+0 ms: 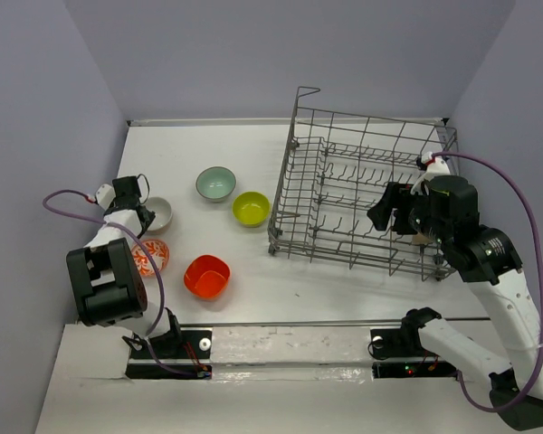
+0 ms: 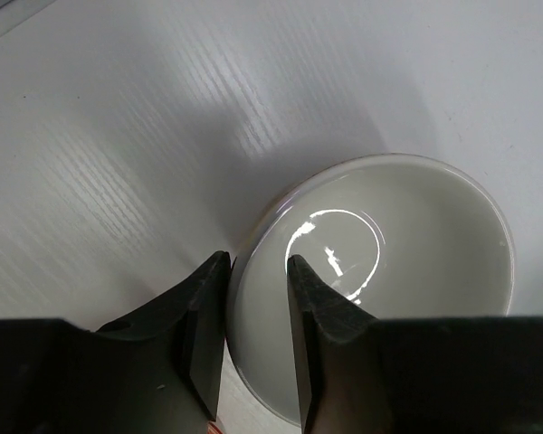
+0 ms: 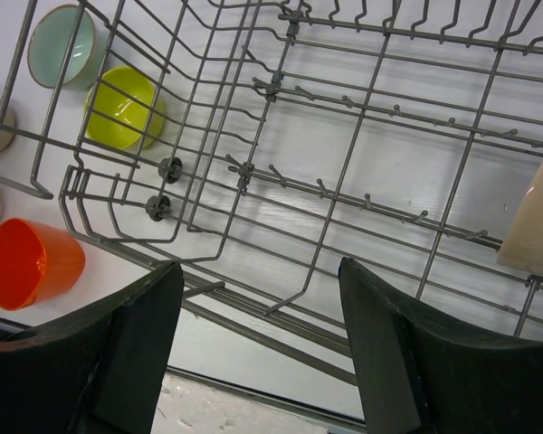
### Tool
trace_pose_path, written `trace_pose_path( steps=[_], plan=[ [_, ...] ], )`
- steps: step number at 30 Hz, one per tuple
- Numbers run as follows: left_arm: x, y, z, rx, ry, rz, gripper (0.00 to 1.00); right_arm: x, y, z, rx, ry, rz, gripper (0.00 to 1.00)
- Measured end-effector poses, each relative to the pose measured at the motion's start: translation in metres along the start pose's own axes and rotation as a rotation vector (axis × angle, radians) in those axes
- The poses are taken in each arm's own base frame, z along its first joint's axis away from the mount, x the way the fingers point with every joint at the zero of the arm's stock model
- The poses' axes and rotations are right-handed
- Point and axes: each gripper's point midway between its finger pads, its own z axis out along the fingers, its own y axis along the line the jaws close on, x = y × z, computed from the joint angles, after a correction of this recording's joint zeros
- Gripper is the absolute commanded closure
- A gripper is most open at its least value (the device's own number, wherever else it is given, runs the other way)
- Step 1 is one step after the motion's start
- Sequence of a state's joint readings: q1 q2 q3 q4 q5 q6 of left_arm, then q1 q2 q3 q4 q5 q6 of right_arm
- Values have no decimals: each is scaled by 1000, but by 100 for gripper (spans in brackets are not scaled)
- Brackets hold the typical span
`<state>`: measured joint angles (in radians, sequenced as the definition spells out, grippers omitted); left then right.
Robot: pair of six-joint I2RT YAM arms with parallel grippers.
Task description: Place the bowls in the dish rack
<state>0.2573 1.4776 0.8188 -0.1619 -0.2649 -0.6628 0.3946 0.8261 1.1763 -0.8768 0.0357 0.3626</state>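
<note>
My left gripper [image 1: 141,213] [image 2: 256,262] is at the white bowl [image 1: 159,213] [image 2: 398,262] at the table's left, one finger inside its rim and one outside, closing on the wall. The red-patterned bowl [image 1: 152,257] lies just in front of it, partly under the arm. Further right sit the teal bowl [image 1: 216,183] [image 3: 61,45], the lime bowl [image 1: 251,208] [image 3: 124,107] and the orange-red bowl [image 1: 206,276] [image 3: 29,262]. My right gripper [image 1: 389,213] [image 3: 261,271] hangs open and empty over the near side of the dish rack [image 1: 344,194] [image 3: 344,172]. A cream bowl [image 3: 536,217] leans inside the rack.
The rack stands at the table's right, its tall wire sides and upright tines under the right arm. Grey walls close the table at the left, back and right. A purple cable [image 1: 68,201] loops by the left arm.
</note>
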Motion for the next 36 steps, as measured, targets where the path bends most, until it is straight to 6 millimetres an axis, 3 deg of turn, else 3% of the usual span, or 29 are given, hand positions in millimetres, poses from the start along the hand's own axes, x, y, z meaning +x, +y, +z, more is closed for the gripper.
trace_pose_path(
  steps=[4, 7, 10, 11, 17, 21, 24, 30, 33, 36],
  plan=[
    [5, 1, 4, -5, 17, 5, 64, 1, 0, 1, 2, -1, -4, 25],
    [9, 2, 7, -13, 31, 11, 74, 3, 0, 2, 2, 3, -6, 25],
    [10, 2, 8, -9, 40, 12, 97, 3, 0, 3, 5, 4, -7, 25],
    [10, 2, 7, -6, 42, 7, 100, 3, -1, 3, 5, 2, -7, 25],
    [7, -1, 5, 1, 46, 17, 100, 2, -1, 3, 10, -1, -7, 25],
    [-5, -7, -9, 15, 37, 39, 100, 2, -3, 4, 17, -2, -7, 25],
    [-30, -21, -30, 72, -15, 42, 100, 3, -4, 7, 29, 7, -8, 25],
    [-92, -60, -102, 256, -175, 49, 100, 6, -7, 15, 50, 34, -11, 25],
    [-103, -72, -144, 323, -235, 89, 100, 5, -8, 17, 60, 40, -14, 24],
    [-101, -103, -196, 407, -281, 182, 100, 0, -8, 16, 70, 36, -14, 24]
  ],
)
